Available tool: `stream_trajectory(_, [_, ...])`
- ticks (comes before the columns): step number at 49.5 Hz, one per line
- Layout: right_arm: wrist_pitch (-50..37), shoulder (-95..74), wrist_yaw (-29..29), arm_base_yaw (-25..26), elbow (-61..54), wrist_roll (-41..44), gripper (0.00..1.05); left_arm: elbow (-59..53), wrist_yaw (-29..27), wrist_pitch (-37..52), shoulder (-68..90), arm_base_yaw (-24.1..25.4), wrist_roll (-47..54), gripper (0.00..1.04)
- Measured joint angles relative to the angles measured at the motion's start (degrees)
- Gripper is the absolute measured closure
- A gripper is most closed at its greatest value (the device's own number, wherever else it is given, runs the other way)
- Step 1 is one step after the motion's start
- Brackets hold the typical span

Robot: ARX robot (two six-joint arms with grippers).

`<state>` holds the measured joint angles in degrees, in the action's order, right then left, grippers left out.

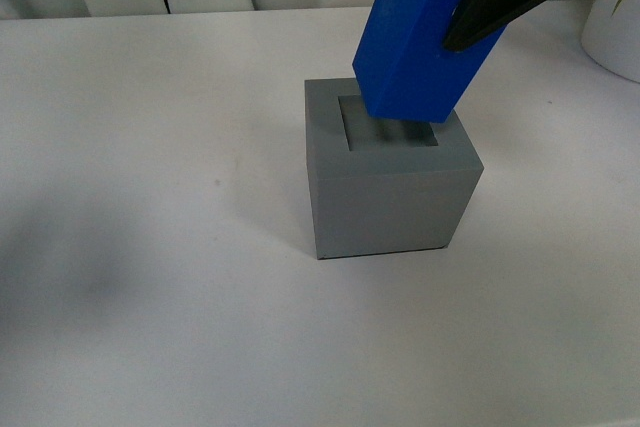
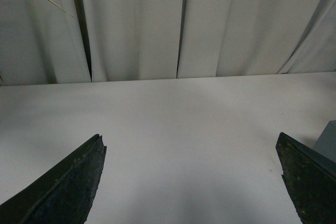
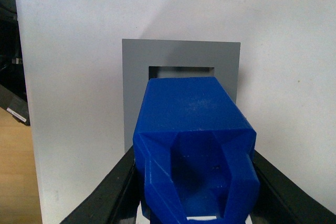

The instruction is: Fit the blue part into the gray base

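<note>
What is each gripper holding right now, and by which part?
The right gripper holds the blue part by the opposite sides of its upper end. The left gripper is open and holds nothing.

The bench [image 1: 150,277] is a plain white matte surface with a soft shadow across its near left part. A gray base [image 1: 390,197], a cube with a square recess in its top face, stands flat on the bench near the middle. A tiny dark speck [image 1: 216,183] marks the bench to the left of the gray base. A white pot [image 1: 618,27] stands at the far right, cut off by the edge of view.
</note>
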<state>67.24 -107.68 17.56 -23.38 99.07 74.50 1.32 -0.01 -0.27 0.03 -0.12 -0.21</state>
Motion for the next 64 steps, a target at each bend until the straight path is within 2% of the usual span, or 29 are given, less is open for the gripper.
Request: stream_trajectory(64, [0.81, -4.42, -0.98, -1.9, 3.17, -1.11, 0.59, 0.0, 0.0, 0.0, 0.0, 0.0, -0.02, 0.06])
